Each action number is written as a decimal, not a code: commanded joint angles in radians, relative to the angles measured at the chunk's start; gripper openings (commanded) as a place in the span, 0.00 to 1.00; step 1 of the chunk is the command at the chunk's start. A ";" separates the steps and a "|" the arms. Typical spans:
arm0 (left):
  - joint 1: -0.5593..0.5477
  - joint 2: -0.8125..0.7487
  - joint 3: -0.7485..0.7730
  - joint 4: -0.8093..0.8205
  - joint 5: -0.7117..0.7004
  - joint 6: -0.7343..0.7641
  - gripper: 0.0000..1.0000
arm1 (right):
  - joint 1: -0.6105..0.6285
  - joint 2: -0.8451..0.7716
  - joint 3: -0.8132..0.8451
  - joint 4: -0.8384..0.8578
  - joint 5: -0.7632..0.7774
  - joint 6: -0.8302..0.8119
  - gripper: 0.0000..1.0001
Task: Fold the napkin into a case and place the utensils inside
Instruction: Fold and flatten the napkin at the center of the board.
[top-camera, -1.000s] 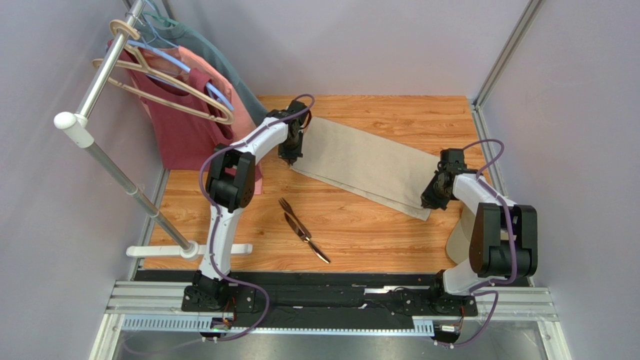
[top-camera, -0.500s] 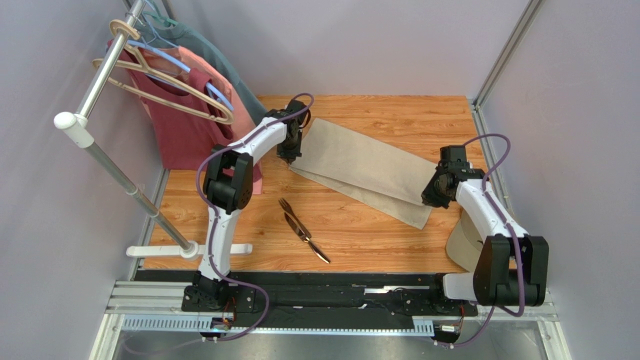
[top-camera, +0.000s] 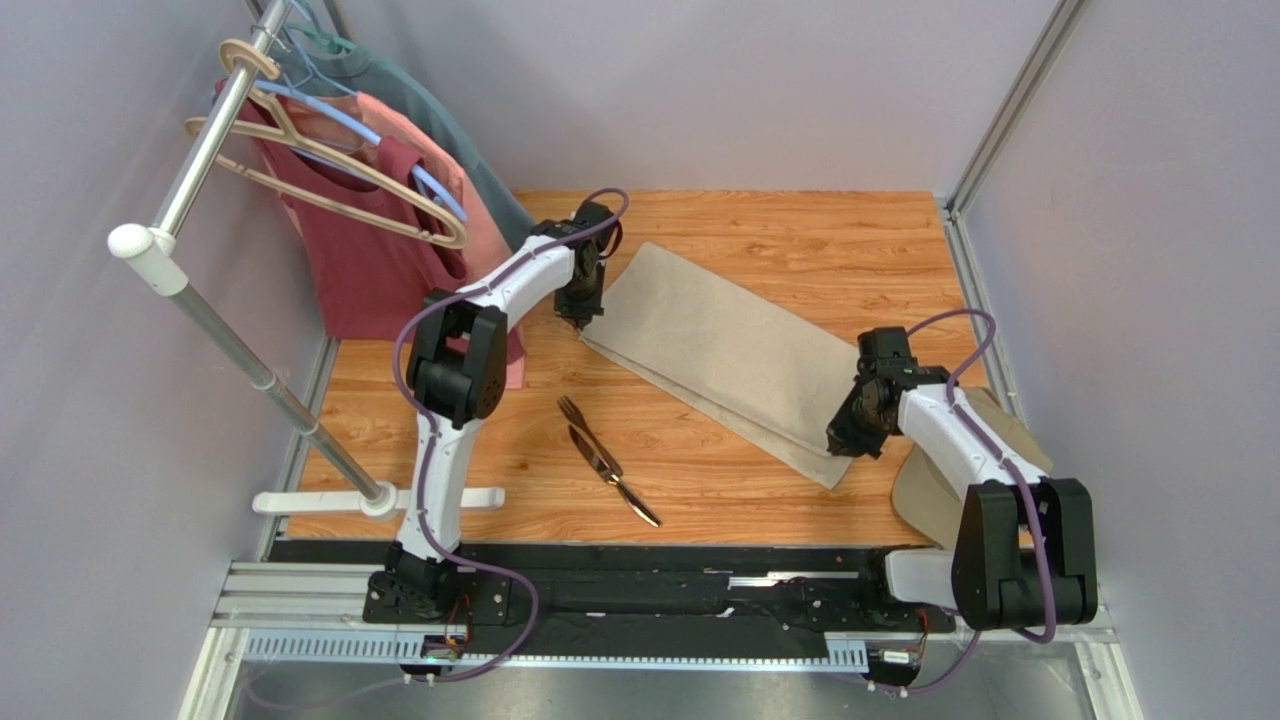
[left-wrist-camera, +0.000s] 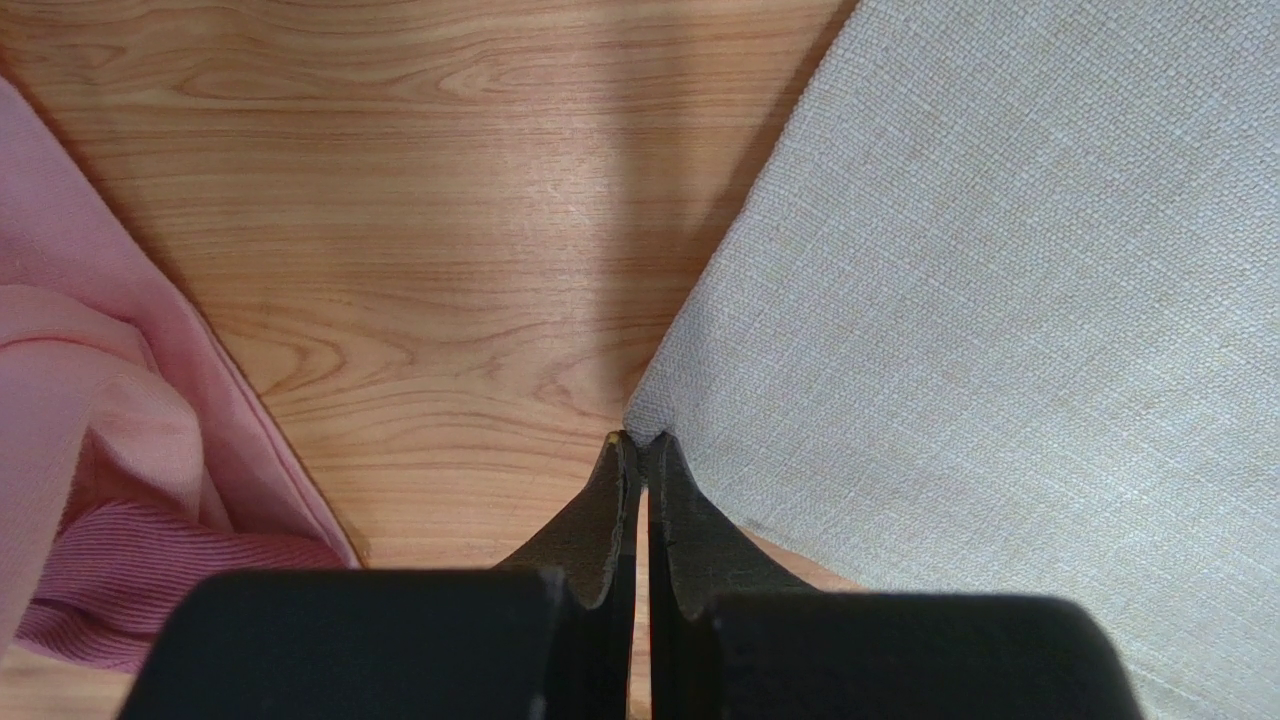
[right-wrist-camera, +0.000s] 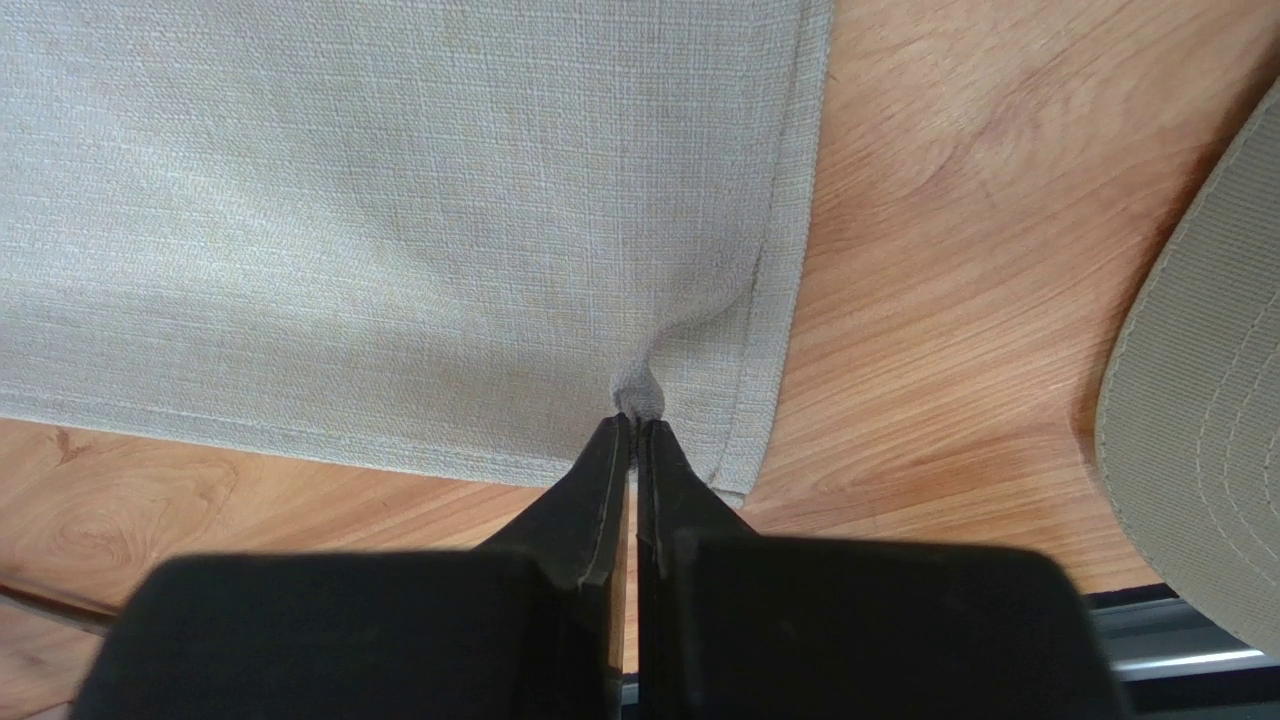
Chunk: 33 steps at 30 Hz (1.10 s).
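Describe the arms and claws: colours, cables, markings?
The left arm and right arm have white shells, black joint housings and black bases. A purple cable runs along each. The left claw and right claw each have two matte black fingers tapering to thin tips. No markings show.

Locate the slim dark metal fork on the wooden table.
In the top view the slim dark metal fork lies left of centre, crossing the dark metal knife, nearer the arm bases than the folded beige cloth napkin.
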 joint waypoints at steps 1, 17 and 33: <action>0.010 -0.053 -0.006 0.003 -0.038 0.016 0.00 | 0.000 -0.005 -0.026 0.047 0.014 0.025 0.00; 0.010 -0.038 -0.047 0.033 0.108 -0.127 0.00 | -0.138 0.556 0.458 0.210 0.080 -0.090 0.00; 0.010 -0.245 -0.015 0.116 0.060 -0.155 0.00 | -0.138 0.587 0.992 -0.123 0.150 -0.303 0.00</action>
